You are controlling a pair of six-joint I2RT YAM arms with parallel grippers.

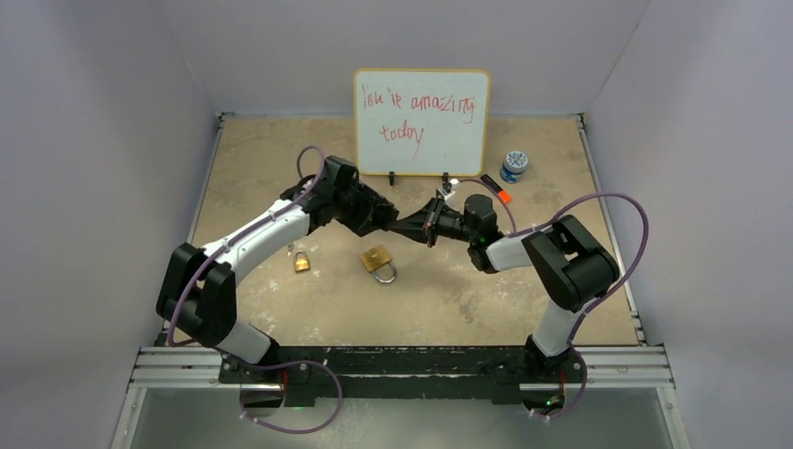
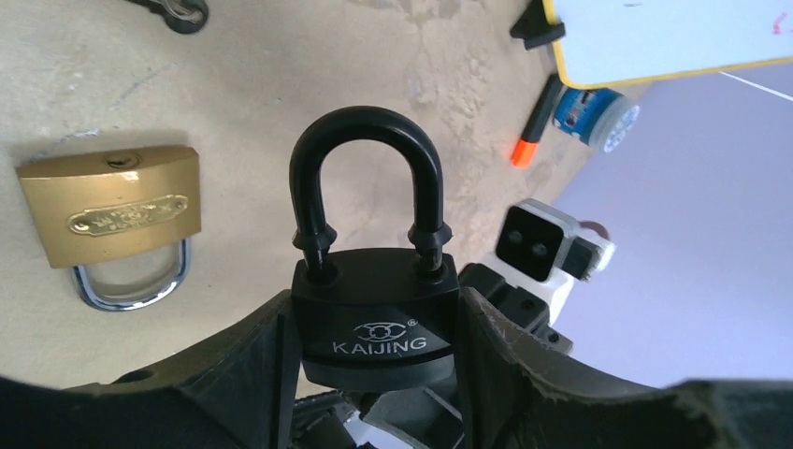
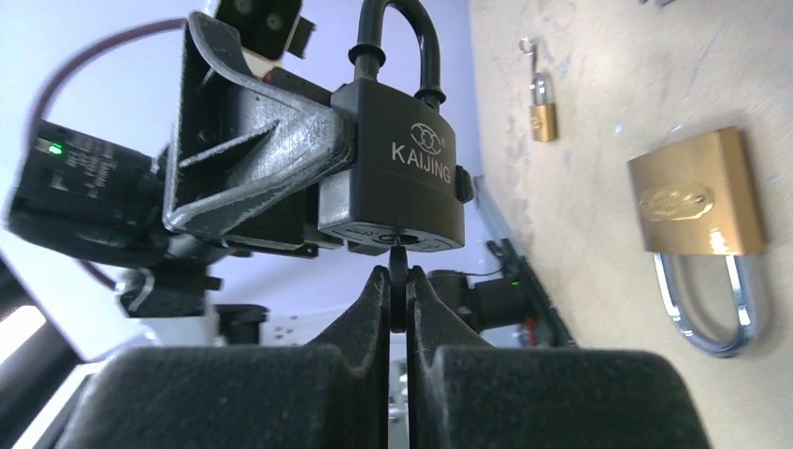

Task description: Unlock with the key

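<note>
Three padlocks and two keys are in view. Furthest left, a small brass padlock (image 1: 301, 261) lies flat. To its right lies a larger brass padlock (image 1: 379, 261) with a steel shackle. Above the table, the left gripper (image 2: 374, 309) stands partly open, its fingers clamped on the sides of the black KAIJING padlock (image 3: 397, 173). Both shackle legs are seated in the body. The right gripper (image 3: 399, 276) meets it from the other side, pinched tight on one key (image 3: 399, 257), whose tip sits at the keyhole in the lock's underside.

Behind stands one whiteboard (image 1: 421, 122) with red handwriting. To its right lie one black marker with an orange end (image 1: 496, 190) and one blue-and-white round tub (image 1: 514, 166).

The tabletop (image 1: 262, 159) is tan and scuffed, enclosed by plain pale walls (image 1: 103, 140).
</note>
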